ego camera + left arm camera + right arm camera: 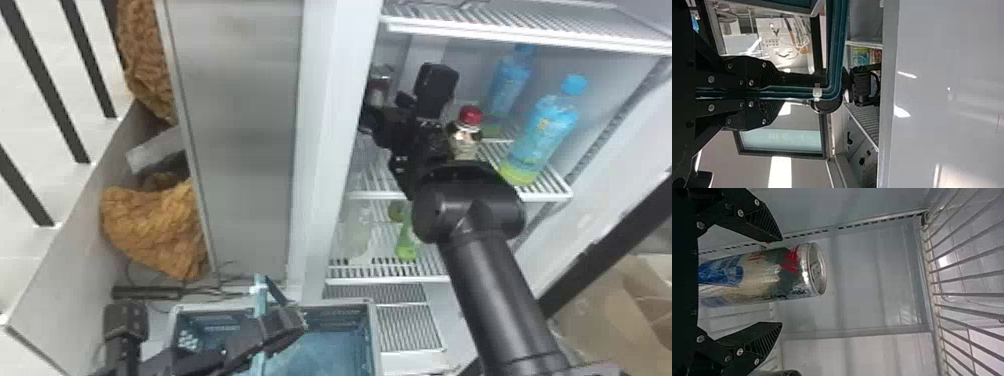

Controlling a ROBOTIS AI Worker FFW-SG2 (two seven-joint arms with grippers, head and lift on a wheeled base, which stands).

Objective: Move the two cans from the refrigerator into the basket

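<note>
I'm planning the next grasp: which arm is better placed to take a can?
Right, likely: the right gripper stands open around a can, while the left gripper holds a teal handle.

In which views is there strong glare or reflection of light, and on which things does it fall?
Left wrist view: hard white glare patches on the smooth pale panel. Right wrist view: bright highlights on the metal end of the can, and a small bright spot behind the wire shelf. Head view: softer light, only a dull, uneven sheen on the grey panel.
</note>
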